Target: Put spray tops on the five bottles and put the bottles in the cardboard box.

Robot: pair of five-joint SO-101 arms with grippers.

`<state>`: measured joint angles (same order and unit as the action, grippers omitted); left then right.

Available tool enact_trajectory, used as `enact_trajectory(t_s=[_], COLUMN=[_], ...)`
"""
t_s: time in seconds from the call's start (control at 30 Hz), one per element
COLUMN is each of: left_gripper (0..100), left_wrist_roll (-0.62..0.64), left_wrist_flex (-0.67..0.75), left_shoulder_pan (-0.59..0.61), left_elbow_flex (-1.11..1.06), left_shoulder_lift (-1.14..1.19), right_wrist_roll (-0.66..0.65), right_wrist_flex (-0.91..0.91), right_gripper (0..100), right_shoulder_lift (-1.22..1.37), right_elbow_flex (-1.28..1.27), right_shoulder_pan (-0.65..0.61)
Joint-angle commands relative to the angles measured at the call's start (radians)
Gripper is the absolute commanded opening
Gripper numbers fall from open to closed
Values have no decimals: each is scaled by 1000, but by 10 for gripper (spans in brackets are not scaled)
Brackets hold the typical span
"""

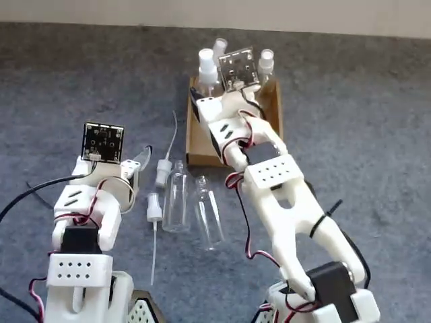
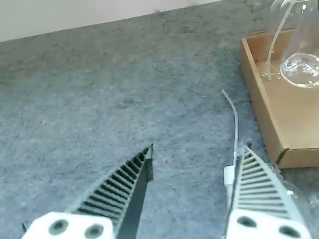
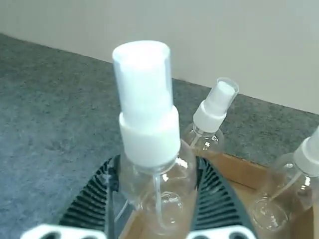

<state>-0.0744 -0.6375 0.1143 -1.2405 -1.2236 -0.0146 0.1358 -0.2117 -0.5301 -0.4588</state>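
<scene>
My right gripper (image 3: 157, 167) is shut on a clear bottle (image 3: 149, 144) fitted with a white spray top, held upright over the far left corner of the cardboard box (image 1: 269, 111). Two more capped bottles (image 3: 210, 122) (image 3: 291, 191) stand in the box. On the carpet lie two open bottles (image 1: 176, 195) (image 1: 208, 212) side by side. Beside them are two loose spray tops (image 1: 163, 169) (image 1: 155, 207) with long tubes. My left gripper (image 2: 198, 149) (image 1: 140, 161) hovers open just left of the upper spray top, whose tube (image 2: 234, 124) runs beside one finger.
Grey carpet covers the whole work area, with a pale wall behind the box. The box wall (image 2: 261, 107) stands close to the right of my left gripper. A black cable (image 1: 30, 192) trails by the left arm.
</scene>
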Motion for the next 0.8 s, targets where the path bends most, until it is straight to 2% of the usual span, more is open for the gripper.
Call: enact_trajectory(t_s=[0.0,0.77], left_gripper=[245,245], left_wrist_roll=[9,9], left_wrist_flex=[25,25], left_shoulder_pan=[7,5], left_elbow_flex=[5,4], left_shoulder_lift=[-16,-13], right_wrist_roll=[8,8], right_wrist_flex=[-77,-199], right_gripper=[5,9], right_shoulder_lift=[27,295], right_elbow_flex=[15,21], right_shoulder_pan=[19,45])
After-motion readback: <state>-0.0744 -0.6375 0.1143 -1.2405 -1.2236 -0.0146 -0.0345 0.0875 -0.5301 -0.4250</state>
